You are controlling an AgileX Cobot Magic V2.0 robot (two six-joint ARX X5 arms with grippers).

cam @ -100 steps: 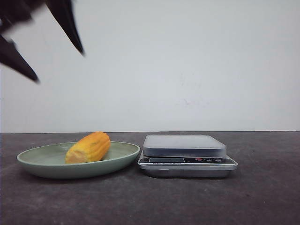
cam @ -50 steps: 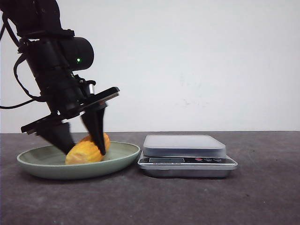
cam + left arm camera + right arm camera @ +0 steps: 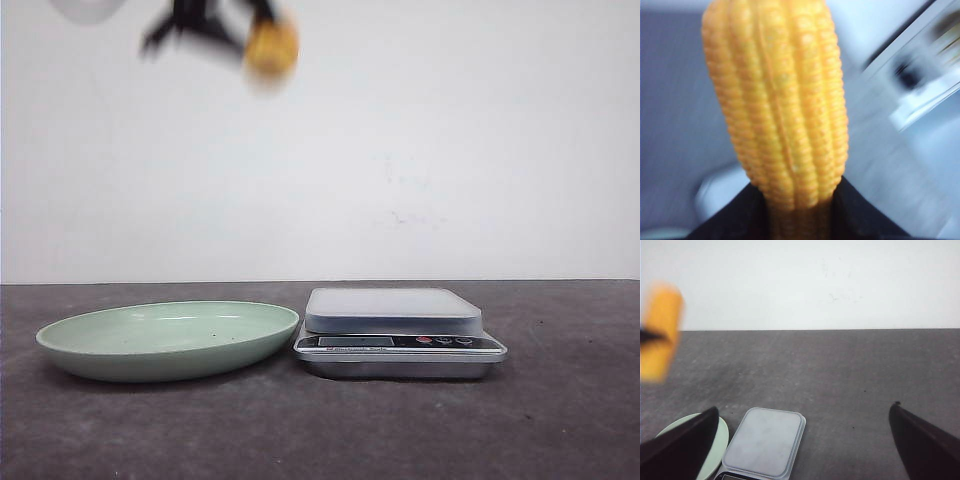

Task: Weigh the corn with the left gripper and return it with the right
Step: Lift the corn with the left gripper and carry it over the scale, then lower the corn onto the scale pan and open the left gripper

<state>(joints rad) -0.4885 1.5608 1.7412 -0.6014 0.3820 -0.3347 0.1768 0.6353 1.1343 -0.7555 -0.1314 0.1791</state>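
Observation:
The corn (image 3: 271,47) is a yellow-orange cob, blurred, high above the table over the plate's right side. My left gripper (image 3: 240,30) is shut on it at the top edge of the front view. In the left wrist view the corn (image 3: 780,110) fills the middle, its lower end clamped between the black fingers (image 3: 865,220) of my left gripper (image 3: 797,212). The right wrist view shows the corn (image 3: 660,330) in the air at its edge. My right gripper (image 3: 802,440) is open and empty, high above the scale (image 3: 765,440); it does not show in the front view.
A pale green plate (image 3: 165,340) lies empty at the left of the dark table. A silver kitchen scale (image 3: 395,330) with a bare grey platform stands just right of it, nearly touching. The plate's rim (image 3: 722,440) shows beside the scale in the right wrist view. A white wall stands behind.
My left gripper came down onto the corn in the plate, shut on it and lifted it fast up and a little to the right. The plate is now empty.

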